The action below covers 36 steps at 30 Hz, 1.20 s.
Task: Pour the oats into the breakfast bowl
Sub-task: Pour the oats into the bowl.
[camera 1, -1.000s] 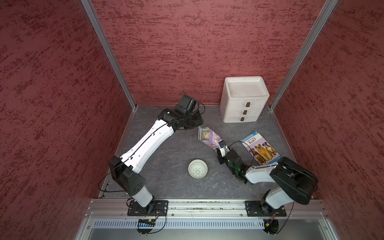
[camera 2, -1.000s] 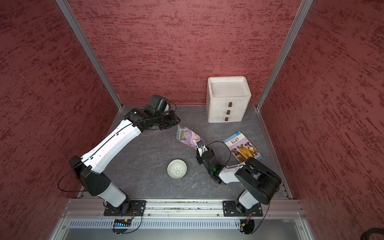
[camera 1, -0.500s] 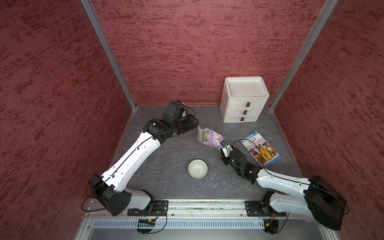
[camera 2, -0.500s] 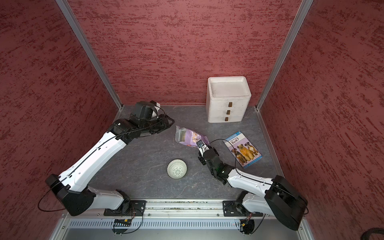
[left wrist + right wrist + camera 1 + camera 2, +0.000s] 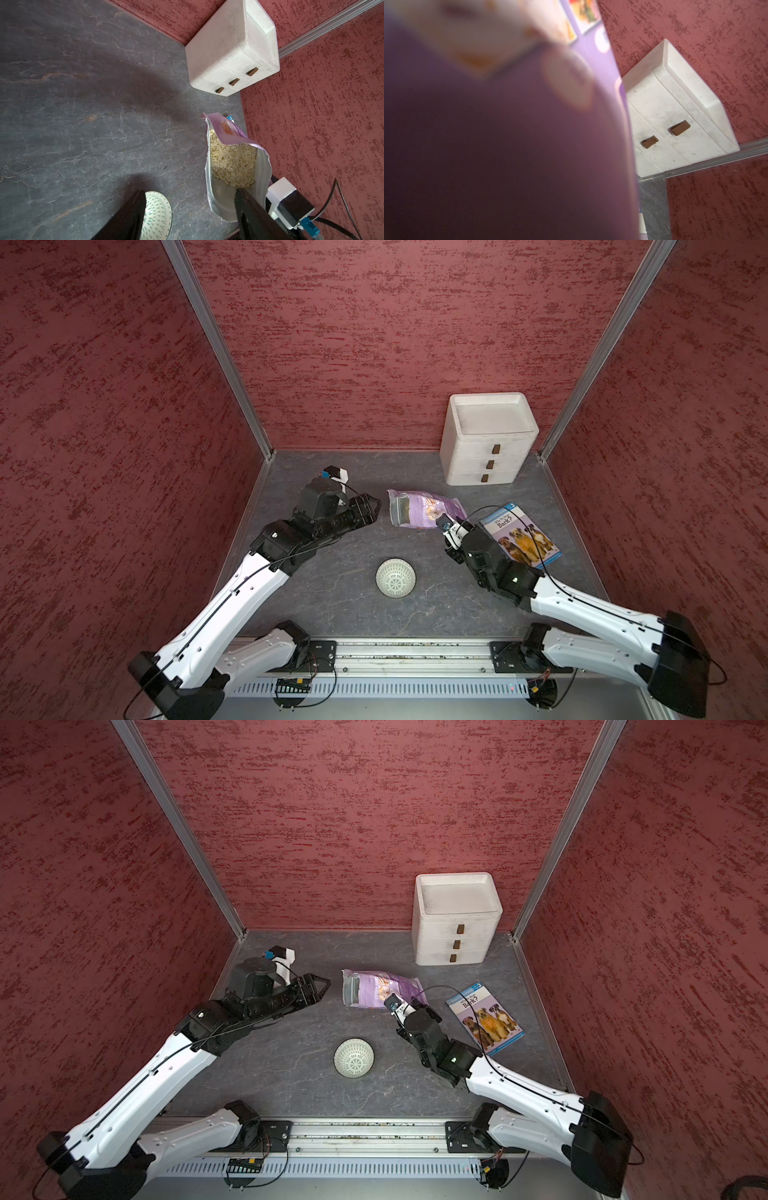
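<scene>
Both top views first. My left end effector (image 5: 374, 510) is released, fingers spread with nothing between them. It hangs over the surface (image 5: 332, 593) just beside the mouth of the lilac pouch (image 5: 419, 510) without touching it. The pouch is on its side, mouth pointing at the left arm. My right end effector (image 5: 442, 522) is clamped on the pouch's bottom end, though the wrist camera mount covers the fingers themselves. The breakfast bowl (image 5: 395, 577) sits on the surface nearer the rail, between the two arms and apart from the pouch. Same layout from the other eye: left end effector (image 5: 322, 990), pouch (image 5: 374, 990), bowl (image 5: 354, 1058). The dog book (image 5: 484, 1017) lies flat next to the right arm, and the white drawer box (image 5: 455, 915) is against the back wall.

Left wrist cam: I'm looking straight into the pouch (image 5: 232, 124). The oats (image 5: 232, 162) are all inside, piled toward the back, with bare foil at the lip. The two dark fingers (image 5: 124, 218) stand wide apart. Part of the bowl (image 5: 158, 212) peeks past one of them, with no oats in the part I can see.

Right wrist cam: mostly blurry purple pouch (image 5: 508, 145) pressed right up to the lens, plus the drawer box (image 5: 675, 124) off to the side. No fingers visible here.
</scene>
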Available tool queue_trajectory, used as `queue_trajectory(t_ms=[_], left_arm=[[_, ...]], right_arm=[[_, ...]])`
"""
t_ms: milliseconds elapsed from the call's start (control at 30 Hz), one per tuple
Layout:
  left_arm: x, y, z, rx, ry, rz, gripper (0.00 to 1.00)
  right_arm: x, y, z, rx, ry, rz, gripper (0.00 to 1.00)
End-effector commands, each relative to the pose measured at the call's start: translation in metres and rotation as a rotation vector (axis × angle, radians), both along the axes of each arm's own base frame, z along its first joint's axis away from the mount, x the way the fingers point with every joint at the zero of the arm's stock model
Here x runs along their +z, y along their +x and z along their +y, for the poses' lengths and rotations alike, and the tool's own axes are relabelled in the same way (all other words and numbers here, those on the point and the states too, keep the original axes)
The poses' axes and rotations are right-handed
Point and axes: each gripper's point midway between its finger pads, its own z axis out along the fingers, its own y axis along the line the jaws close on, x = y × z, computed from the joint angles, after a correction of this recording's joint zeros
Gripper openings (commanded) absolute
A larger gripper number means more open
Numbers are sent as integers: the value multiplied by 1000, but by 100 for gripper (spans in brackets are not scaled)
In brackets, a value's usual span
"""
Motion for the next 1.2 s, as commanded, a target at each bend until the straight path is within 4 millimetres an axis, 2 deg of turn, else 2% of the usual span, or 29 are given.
queue_trajectory(t_ms=[0, 133, 367, 533, 667, 800, 1000, 1167], left_arm=[[17, -6, 2, -8, -52, -56, 74], [10, -15, -1, -25, -97, -41, 80], [-9, -26, -21, -80, -207, 20, 74], [-26, -34, -38, -117, -198, 54, 73], [-41, -40, -48, -127, -189, 78, 73], [-53, -42, -51, -117, -182, 97, 73], [-77, -48, -57, -112, -192, 151, 72], [-88, -51, -61, -111, -190, 171, 70]], right_arm=[[71, 1, -8, -58, 53, -145, 0], [65, -10, -10, -35, -57, -121, 0], [45, -23, -13, -3, -171, -117, 0], [37, -24, -19, -20, -199, -134, 0], [21, -24, -18, -10, -243, -132, 0], [8, -26, -19, 3, -250, -127, 0], [4, -30, -24, 20, -289, -137, 0], [-2, -35, -24, 40, -336, -136, 0]])
